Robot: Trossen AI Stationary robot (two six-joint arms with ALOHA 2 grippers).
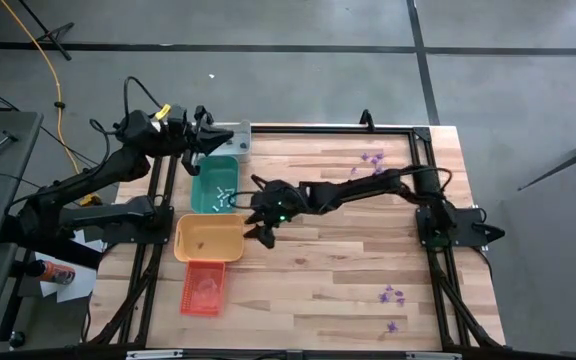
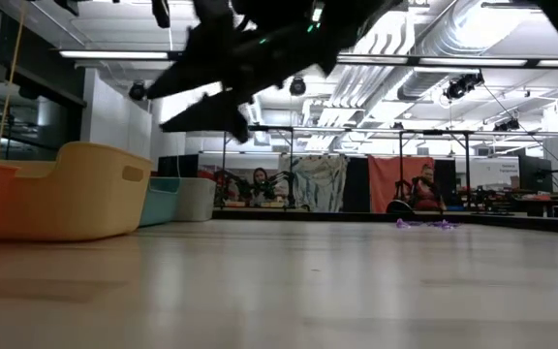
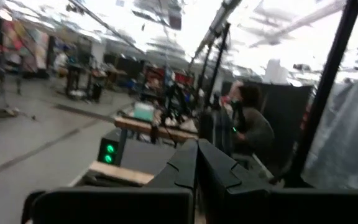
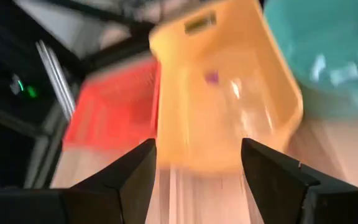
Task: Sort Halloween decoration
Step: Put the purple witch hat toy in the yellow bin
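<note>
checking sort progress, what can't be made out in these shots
- Orange tray contents: high view, too small to tell.
- Purple trinket in the yellow tray: right wrist view, blurred; shape unclear.
- Grey tray: high view, left gripper partly covers it.
- Purple trinkets: low view, too small to count.

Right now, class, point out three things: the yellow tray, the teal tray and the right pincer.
yellow tray [image 1: 208,240]: high view, on its bare floor.
teal tray [image 1: 213,180]: high view, on its bare floor.
right pincer [image 1: 258,218]: high view, midway between its open fingertips, beside the yellow tray's edge.

Yellow tray, teal tray, orange tray, purple trinkets, pale wood table
</note>
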